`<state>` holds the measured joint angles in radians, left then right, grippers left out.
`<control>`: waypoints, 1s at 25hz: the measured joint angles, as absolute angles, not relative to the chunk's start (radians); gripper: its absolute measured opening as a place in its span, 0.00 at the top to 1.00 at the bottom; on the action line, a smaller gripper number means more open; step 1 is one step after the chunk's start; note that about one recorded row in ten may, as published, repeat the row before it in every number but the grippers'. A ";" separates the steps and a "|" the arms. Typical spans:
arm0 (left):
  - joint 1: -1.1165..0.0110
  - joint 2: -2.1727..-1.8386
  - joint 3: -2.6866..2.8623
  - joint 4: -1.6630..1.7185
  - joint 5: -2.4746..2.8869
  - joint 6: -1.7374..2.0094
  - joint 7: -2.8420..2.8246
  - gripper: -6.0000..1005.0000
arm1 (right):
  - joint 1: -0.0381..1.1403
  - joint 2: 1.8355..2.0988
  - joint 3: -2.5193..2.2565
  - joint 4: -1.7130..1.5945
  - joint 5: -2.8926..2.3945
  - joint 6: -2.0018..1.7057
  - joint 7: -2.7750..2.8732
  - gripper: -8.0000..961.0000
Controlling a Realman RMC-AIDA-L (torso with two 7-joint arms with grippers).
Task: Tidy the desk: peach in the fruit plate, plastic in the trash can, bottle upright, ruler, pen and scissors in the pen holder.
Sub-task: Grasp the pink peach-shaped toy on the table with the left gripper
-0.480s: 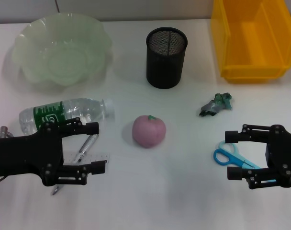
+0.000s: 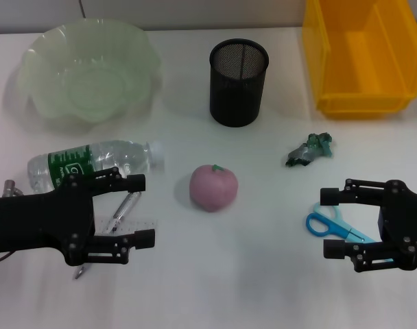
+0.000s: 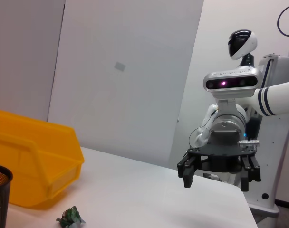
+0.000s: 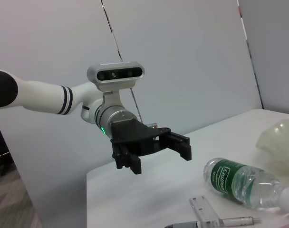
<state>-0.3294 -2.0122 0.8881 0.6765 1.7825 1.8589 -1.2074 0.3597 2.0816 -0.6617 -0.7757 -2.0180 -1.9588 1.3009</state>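
Peach [image 2: 212, 187]: mid-desk, untouched, between both grippers.
Left gripper [image 2: 140, 210]: fingers spread apart, hovering over ruler [image 2: 125, 225] and pen [image 2: 123, 208], likely ready to pick.
Right gripper [image 2: 330, 222]: fingers spread apart above scissors [image 2: 328, 223].
Bottle [image 2: 92, 162]: lying down, not upright.

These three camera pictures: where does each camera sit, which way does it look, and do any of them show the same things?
Head view: from the robot's head, down at the table; both open pincers show, left pincer, right pincer.
Left wrist view: on the left arm, looking across the table at the right pincer and yellow bin.
Right wrist view: on the right arm, looking back at the left pincer and lying bottle.
Shared: head and right wrist views both show the bottle; head and left wrist both show the bin.
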 joint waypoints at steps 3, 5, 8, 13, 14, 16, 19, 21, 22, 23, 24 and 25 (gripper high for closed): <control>-0.331 -2.019 0.888 0.680 1.782 1.856 -1.207 0.16 | 0.360 2.082 -0.656 -0.755 -2.018 -1.958 1.287 0.15; -0.331 -2.022 0.888 0.683 1.778 1.854 -1.206 0.16 | 0.361 2.082 -0.654 -0.735 -2.017 -1.956 1.271 0.15; -0.338 -2.041 0.863 0.685 1.770 1.842 -1.194 0.16 | 0.353 2.082 -0.633 -0.679 -2.009 -1.949 1.206 0.15; -0.390 -2.072 0.831 0.679 1.770 1.806 -1.144 0.17 | 0.338 2.079 -0.577 -0.543 -2.000 -1.927 1.068 0.15; -0.421 -2.070 0.858 0.675 1.775 1.792 -1.164 0.17 | 0.336 2.078 -0.577 -0.531 -2.000 -1.924 1.062 0.15; -0.455 -2.069 0.888 0.673 1.780 1.770 -1.195 0.18 | 0.330 2.078 -0.581 -0.521 -2.004 -1.922 1.061 0.15; -0.516 -2.068 0.937 0.678 1.788 1.712 -1.240 0.18 | 0.327 2.079 -0.583 -0.508 -2.005 -1.922 1.061 0.15; -0.553 -2.071 0.980 0.678 1.792 1.645 -1.248 0.18 | 0.321 2.080 -0.584 -0.493 -2.006 -1.927 1.060 0.15; -0.553 -2.071 0.980 0.678 1.792 1.645 -1.248 0.19 | 0.321 2.080 -0.584 -0.493 -2.006 -1.927 1.060 0.15; -0.567 -2.072 1.007 0.675 1.792 1.603 -1.248 0.19 | 0.318 2.080 -0.584 -0.491 -2.006 -1.928 1.060 0.15; -0.567 -2.072 1.007 0.675 1.792 1.603 -1.248 0.19 | 0.315 2.080 -0.584 -0.488 -2.006 -1.929 1.058 0.15; -0.581 -2.074 1.057 0.673 1.792 1.533 -1.248 0.19 | 0.311 2.080 -0.584 -0.484 -2.006 -1.930 1.054 0.15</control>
